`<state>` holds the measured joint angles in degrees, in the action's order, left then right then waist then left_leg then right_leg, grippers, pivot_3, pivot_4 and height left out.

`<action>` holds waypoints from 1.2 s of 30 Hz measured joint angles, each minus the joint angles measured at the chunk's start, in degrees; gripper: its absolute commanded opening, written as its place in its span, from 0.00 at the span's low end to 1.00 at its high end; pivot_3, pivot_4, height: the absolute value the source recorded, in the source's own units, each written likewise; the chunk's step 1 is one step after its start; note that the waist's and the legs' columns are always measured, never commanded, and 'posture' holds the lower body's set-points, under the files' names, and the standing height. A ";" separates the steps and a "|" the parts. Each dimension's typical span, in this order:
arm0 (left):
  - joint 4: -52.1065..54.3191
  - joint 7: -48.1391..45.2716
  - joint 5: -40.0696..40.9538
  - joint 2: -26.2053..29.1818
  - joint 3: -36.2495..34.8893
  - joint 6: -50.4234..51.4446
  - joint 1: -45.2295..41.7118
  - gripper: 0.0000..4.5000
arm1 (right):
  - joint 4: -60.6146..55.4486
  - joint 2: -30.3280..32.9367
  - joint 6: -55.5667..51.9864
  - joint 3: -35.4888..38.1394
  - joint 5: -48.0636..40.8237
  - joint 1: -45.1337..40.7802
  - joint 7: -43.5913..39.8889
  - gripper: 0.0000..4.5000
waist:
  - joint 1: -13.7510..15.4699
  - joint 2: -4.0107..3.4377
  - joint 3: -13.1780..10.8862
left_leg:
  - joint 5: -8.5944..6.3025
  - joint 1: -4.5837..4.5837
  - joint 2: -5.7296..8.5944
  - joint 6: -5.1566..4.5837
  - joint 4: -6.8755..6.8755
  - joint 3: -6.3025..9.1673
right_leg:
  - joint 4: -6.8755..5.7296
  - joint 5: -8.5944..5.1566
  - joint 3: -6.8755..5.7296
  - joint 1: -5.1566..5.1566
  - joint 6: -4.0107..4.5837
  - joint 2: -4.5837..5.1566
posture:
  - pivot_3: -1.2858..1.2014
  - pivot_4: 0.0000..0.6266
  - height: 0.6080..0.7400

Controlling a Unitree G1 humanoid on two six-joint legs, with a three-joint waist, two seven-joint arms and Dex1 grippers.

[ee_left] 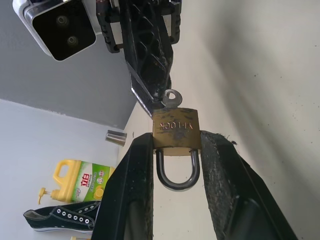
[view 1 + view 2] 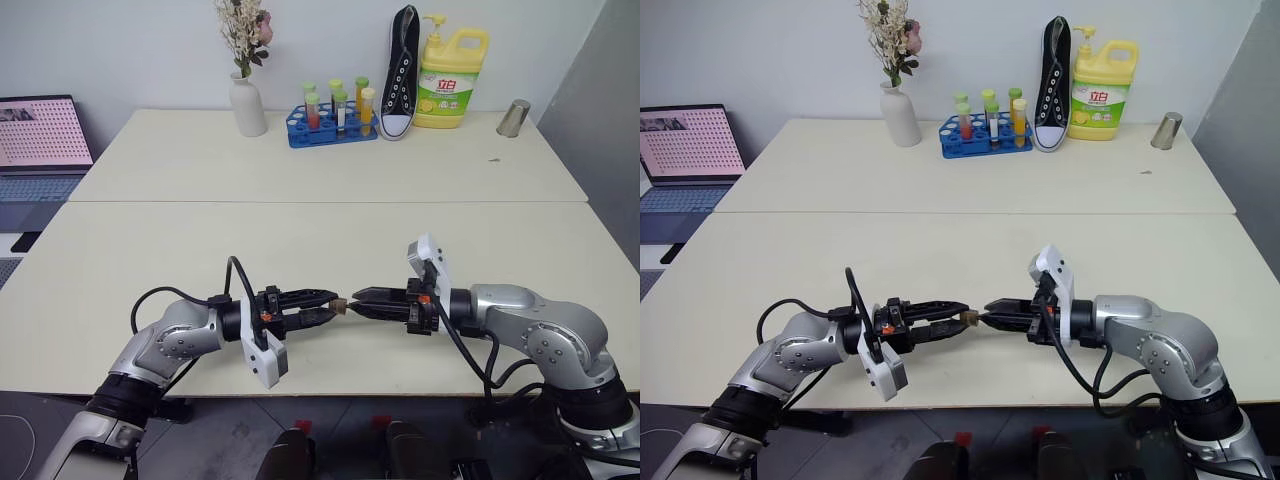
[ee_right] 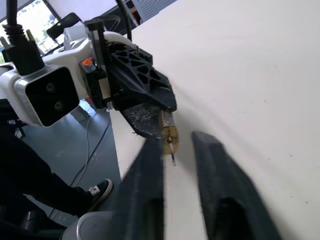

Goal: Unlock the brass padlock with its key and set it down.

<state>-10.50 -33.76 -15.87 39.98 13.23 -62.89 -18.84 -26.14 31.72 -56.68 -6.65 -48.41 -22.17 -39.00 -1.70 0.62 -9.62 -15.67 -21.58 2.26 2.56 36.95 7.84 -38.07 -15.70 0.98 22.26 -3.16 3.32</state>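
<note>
From the head views, the left gripper point(image 2: 338, 307) and the right gripper point(image 2: 352, 301) meet tip to tip above the near edge of the table point(image 2: 300, 240), with the brass padlock point(image 2: 340, 306) a small speck between them, held off the surface.

In the left wrist view the padlock point(image 1: 175, 129) sits clamped by its body between the left gripper's two fingers point(image 1: 131, 190), shackle pointing back toward the wrist and seated in the body — it looks locked. The key point(image 1: 171, 98) stands in the keyway on the padlock's far face, its round bow showing. The right gripper's fingers come down to that bow; whether they touch it I cannot tell.

In the right wrist view the right gripper point(image 3: 177, 145) has its jaws apart, the key point(image 3: 171, 142) in the gap between them and seemingly gripped by neither finger. The padlock point(image 3: 168, 130) lies just beyond, in the left gripper point(image 3: 150, 117).

So I judge the key inserted but the turn not done — the shackle has yet to spring, and the padlock has yet to go down on the table.
</note>
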 measured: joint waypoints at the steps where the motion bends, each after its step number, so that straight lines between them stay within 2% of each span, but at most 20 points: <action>1: 0.00 0.04 0.00 0.00 0.00 0.00 0.00 0.22 | 0.00 0.08 -0.10 0.00 -0.01 0.00 -0.04 0.30 | 0.00 0.00 0.00 | 0.00 0.00 0.00 0.00 0.00 0.00 | 0.00 0.00 0.00 0.00 0.00 0.00 | 0.52 0.24 1.00; 19: 0.04 0.59 -0.02 -0.01 0.00 0.31 0.00 0.22 | 0.00 0.71 -1.79 -0.06 -0.10 0.01 -0.68 0.30 | 0.00 0.00 0.00 | 0.00 0.00 0.00 0.00 0.00 0.00 | 0.00 0.00 0.00 0.00 0.00 0.00 | 0.52 0.24 1.00; 21: 0.17 0.59 -0.03 -0.01 0.00 0.40 0.00 0.22 | 0.00 0.63 -1.94 -0.05 -0.11 0.01 -0.67 0.22 | 0.00 0.00 0.00 | 0.00 0.00 0.00 0.00 0.00 0.00 | 0.00 0.00 0.00 0.00 0.00 0.00 | 0.52 0.24 1.00; 24: 0.75 0.60 -0.03 -0.04 0.00 0.52 0.00 0.22 | 0.00 0.28 -2.20 -0.06 -0.14 0.01 -0.66 0.03 | 0.00 0.00 0.00 | 0.00 0.00 0.00 0.00 0.00 0.00 | 0.00 0.00 0.00 0.01 0.00 0.00 | 0.52 0.24 1.00; 25: 0.75 0.60 -0.07 -0.06 0.00 0.99 0.00 0.22 | -0.02 0.19 -2.29 -0.11 -0.29 0.01 -0.87 0.00 | 0.00 0.00 0.00 | 0.00 0.00 0.00 0.00 0.00 0.00 | -0.01 0.00 0.00 0.00 0.00 0.00 | 0.52 0.24 1.00; 36: 0.97 0.67 -0.27 -0.08 0.00 1.08 0.14 0.22 | -0.08 -0.03 -3.24 0.11 -0.68 0.00 -0.70 0.00 | 0.00 0.00 0.00 | 0.00 0.00 0.00 0.00 0.00 0.00 | 0.00 0.00 0.00 0.00 0.00 0.00 | 0.52 0.24 1.00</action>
<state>-9.53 -33.10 -16.14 39.90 13.24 -61.81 -18.70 -26.22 31.69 -59.92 -6.54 -49.09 -22.17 -39.70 -1.70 0.62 -9.62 -15.67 -21.58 2.26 2.56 36.96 7.84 -38.08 -15.70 0.98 22.26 -3.16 3.32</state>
